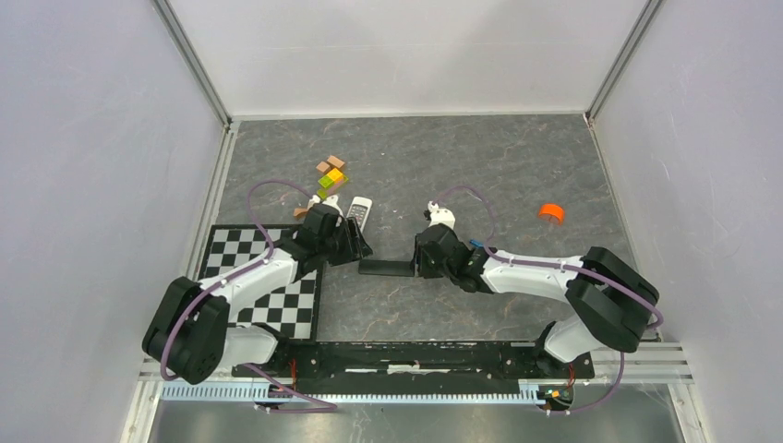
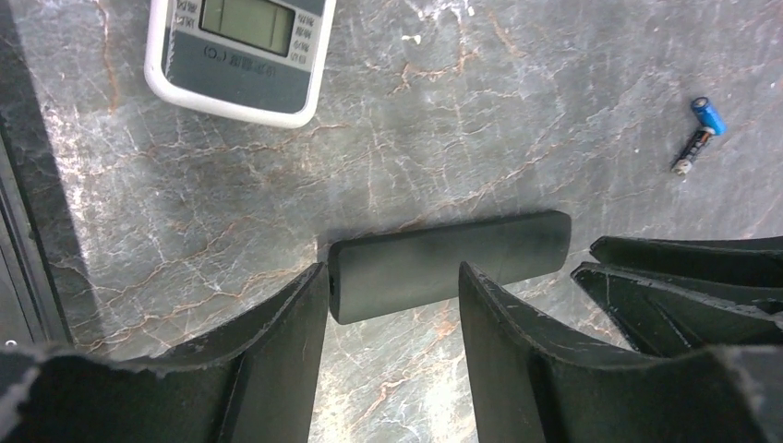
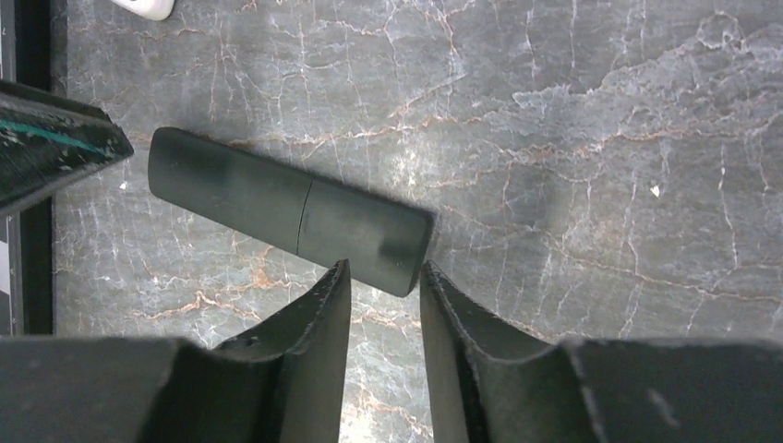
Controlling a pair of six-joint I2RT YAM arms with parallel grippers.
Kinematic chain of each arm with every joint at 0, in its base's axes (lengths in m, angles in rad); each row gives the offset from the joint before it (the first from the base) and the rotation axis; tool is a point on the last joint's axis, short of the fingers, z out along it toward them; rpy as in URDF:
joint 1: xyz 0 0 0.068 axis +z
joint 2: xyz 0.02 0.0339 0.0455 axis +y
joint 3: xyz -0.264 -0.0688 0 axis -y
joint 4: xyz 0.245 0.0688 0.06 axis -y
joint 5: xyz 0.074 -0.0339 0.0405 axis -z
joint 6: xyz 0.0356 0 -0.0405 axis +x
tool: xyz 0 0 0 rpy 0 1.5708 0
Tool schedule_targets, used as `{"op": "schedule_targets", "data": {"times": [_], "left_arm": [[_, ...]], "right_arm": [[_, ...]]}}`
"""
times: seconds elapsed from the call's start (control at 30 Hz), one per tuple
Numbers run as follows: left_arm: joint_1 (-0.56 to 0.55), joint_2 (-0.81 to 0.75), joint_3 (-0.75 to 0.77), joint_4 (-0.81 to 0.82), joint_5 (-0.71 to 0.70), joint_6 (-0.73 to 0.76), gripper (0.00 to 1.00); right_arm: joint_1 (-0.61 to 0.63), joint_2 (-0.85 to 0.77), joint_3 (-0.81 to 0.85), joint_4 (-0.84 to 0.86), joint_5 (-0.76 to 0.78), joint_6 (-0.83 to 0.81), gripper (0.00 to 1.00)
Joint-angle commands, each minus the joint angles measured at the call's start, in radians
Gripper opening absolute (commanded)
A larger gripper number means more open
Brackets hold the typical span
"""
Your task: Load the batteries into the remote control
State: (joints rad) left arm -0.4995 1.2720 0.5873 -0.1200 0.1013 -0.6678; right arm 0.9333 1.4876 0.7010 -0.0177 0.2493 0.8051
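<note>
- The left fingers [image 2: 277, 351] stand apart, one on each side of one end of a black bar [image 2: 452, 263] that lies flat on the tabletop [image 2: 462, 120]. I cannot tell whether they touch it.
- The right fingers [image 3: 309, 341] are parted by a narrow gap with nothing between them, and their tips sit just at the bar's other end.
- The remote control [image 2: 238, 55] lies face up with its screen showing, just beyond the left fingers and apart from the bar.
- A blue battery [image 2: 709, 113] and a darker battery [image 2: 691, 150] lie loose on the tabletop beside the right arm's wrist, end to end at a slight angle.
- Farther out, coloured blocks [image 1: 331, 173] sit beyond the remote control.
- A checkerboard [image 1: 268, 277] lies under the left arm.
- An orange cap [image 1: 551, 212] rests well off to the right.
</note>
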Motion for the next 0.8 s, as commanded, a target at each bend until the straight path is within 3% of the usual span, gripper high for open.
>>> {"op": "schedule_targets", "data": {"times": [0.0,0.37,0.77], "left_arm": [[0.004,0.021,-0.014,0.016,-0.023,0.032,0.61],[0.004,0.066,-0.040,0.065,0.021,0.027,0.55],[0.004,0.113,-0.059,0.152,0.134,0.016,0.29]], "right_arm": [[-0.010,0.041,0.063,0.006,0.019,-0.035,0.35],[-0.013,0.075,0.075,-0.019,0.013,-0.043,0.31],[-0.015,0.118,0.068,0.049,-0.099,-0.014,0.12]]}}
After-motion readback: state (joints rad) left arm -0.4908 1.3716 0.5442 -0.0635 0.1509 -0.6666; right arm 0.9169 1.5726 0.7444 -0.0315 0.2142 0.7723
